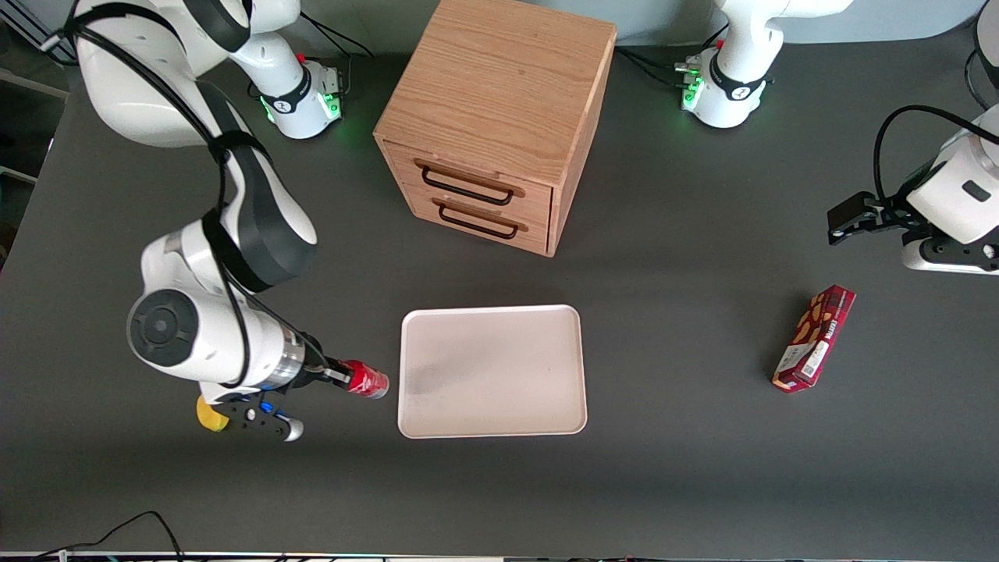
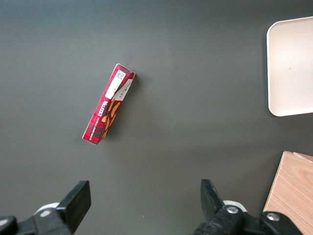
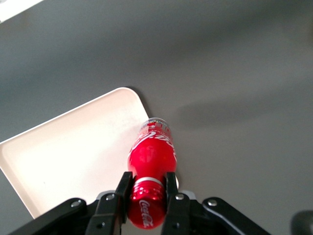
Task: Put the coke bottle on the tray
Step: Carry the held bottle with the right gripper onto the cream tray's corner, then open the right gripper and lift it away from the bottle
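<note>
The coke bottle [image 1: 366, 380] is small and red with white lettering and a silvery base. My right gripper [image 1: 337, 374] is shut on its red cap and neck and holds it above the table, just beside the tray's short edge on the working arm's side. In the right wrist view the bottle [image 3: 151, 154] hangs from the gripper [image 3: 146, 188], its base over the tray's corner. The tray [image 1: 492, 371] is pale cream-pink, flat and bare; it also shows in the right wrist view [image 3: 68, 147] and the left wrist view [image 2: 291, 66].
A wooden two-drawer cabinet [image 1: 492, 117] stands farther from the front camera than the tray. A dark red snack box [image 1: 814, 337] lies toward the parked arm's end of the table; it also shows in the left wrist view [image 2: 107, 104].
</note>
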Robot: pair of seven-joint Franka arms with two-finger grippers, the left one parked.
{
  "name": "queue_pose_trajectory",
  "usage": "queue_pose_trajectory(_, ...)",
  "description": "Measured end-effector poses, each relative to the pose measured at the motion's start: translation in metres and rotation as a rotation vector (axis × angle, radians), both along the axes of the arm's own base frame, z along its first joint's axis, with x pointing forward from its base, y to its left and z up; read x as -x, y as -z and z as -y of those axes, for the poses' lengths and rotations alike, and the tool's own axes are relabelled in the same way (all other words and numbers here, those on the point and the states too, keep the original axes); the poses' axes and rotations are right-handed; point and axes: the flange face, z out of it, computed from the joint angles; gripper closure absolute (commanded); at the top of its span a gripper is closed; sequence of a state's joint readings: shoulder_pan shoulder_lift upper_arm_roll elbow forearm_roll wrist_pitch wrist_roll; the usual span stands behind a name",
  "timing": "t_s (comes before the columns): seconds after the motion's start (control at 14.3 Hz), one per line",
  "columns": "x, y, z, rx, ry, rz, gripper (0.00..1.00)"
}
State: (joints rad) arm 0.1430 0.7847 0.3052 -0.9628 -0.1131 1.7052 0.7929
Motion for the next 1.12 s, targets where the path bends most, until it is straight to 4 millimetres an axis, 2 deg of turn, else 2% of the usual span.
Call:
queue_pose_trajectory(0.21, -0.003, -0.014, 0.0, -0.013, 0.024, 0.025, 1.0)
queue_pose_trajectory(0.35, -0.005, -0.007, -0.009, -0.023, 0.062, 0.045, 1.0)
queue_pose_trajectory(0.49, -0.011, 0.018, -0.026, -0.02, 0.099, 0.081, 1.0)
queue_pose_trajectory(0.63, -0.015, 0.055, -0.041, -0.014, 0.119, 0.092, 1.0)
queue_pose_trajectory(0.77, -0.017, 0.082, -0.048, -0.008, 0.137, 0.092, 1.0)
queue_pose_trajectory(0.84, -0.017, 0.089, -0.051, -0.009, 0.142, 0.092, 0.65)
queue_pose_trajectory(0.91, -0.017, 0.092, -0.053, -0.009, 0.145, 0.092, 0.05)
queue_pose_trajectory(0.98, -0.017, 0.09, -0.054, -0.011, 0.146, 0.096, 0.0)
queue_pose_trajectory(1.12, -0.018, 0.086, -0.053, -0.015, 0.151, 0.103, 0.0)
